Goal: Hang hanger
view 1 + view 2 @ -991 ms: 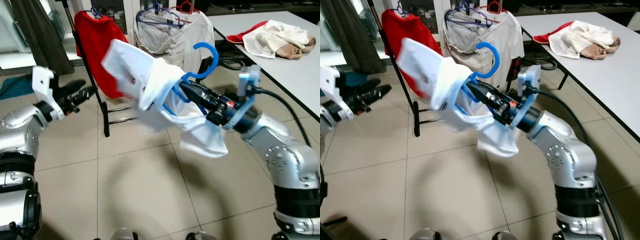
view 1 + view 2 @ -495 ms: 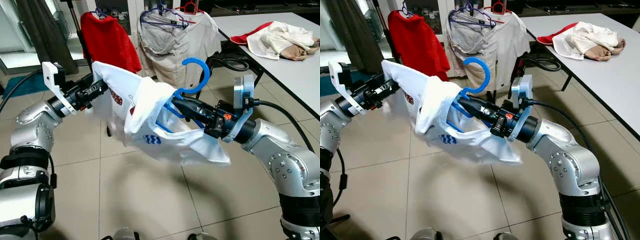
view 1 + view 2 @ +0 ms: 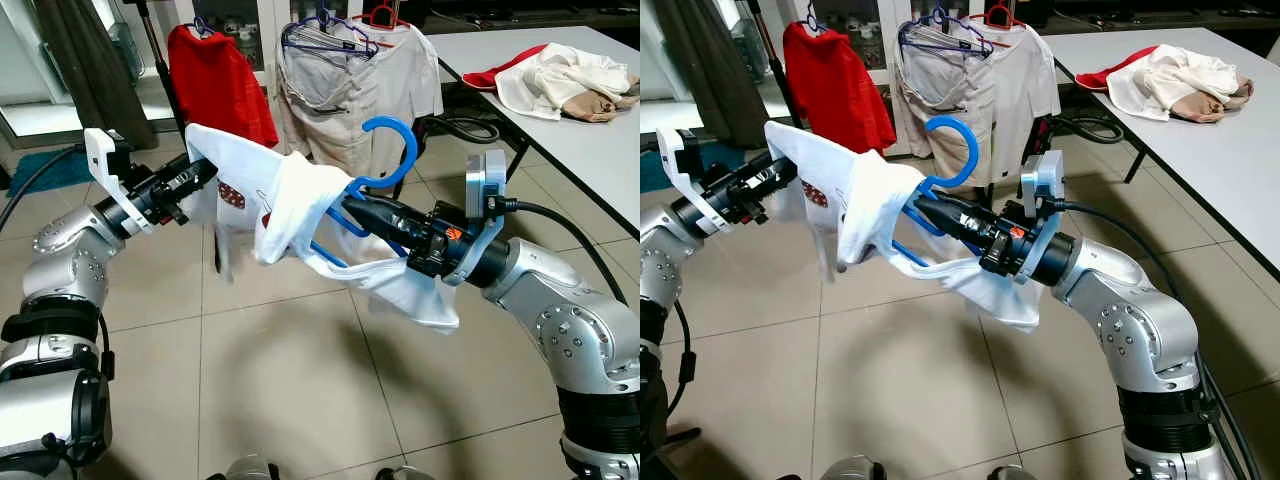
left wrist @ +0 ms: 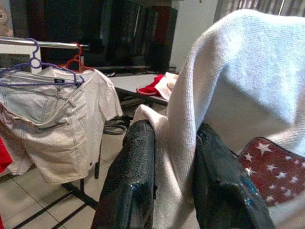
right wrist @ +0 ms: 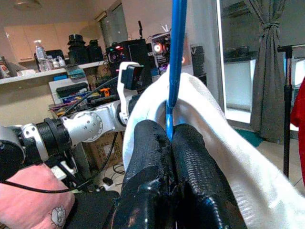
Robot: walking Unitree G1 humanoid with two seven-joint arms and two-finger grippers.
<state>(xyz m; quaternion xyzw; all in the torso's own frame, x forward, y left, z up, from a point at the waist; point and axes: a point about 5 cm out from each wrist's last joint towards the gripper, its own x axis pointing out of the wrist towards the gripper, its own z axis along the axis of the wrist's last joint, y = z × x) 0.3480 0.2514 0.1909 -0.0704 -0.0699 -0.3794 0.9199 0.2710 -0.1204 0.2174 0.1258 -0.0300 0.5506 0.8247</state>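
Left eye view: white shirt point(image 3: 300, 215) hides most of the blue hanger point(image 3: 385, 160); hook points up. Right wrist view: right gripper point(image 5: 170, 143) fingers clamped on hanger. Left wrist view: left gripper point(image 4: 174, 167) has shirt fabric loose between its open fingers.

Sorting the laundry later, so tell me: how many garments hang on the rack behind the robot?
3: a red shirt on the rack's left, grey shorts in the middle, a pale shirt on the right. More may be hidden behind.

Blue hanger point(image 3: 385, 160) carries a white shirt point(image 3: 290, 200) with red star-patterned print.
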